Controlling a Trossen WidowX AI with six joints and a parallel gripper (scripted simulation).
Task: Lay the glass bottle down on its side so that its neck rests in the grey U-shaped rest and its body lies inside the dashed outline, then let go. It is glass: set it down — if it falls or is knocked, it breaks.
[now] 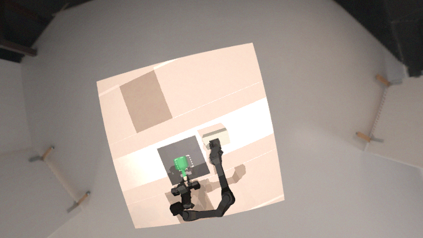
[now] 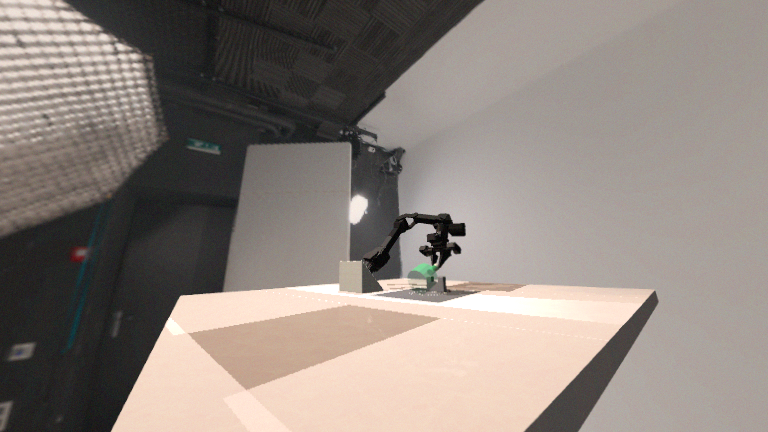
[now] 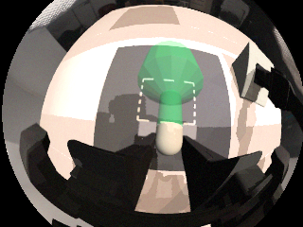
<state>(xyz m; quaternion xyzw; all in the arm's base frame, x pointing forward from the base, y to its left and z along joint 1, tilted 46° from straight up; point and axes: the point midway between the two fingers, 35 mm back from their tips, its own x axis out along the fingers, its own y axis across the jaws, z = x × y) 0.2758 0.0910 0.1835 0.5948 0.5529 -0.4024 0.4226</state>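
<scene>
Bottle is held by the gripper, whose jaws pinch it at the pale end of its neck. It leans well over, neck end higher than the green body, above the dark mat. Seen from the top, the body covers part of the dashed outline but sits off to the picture's left, leaving a strip of the outline showing on the right. The neck passes near the grey rest; I can't tell whether they touch. The arm reaches around from the pale block beside the mat.
</scene>
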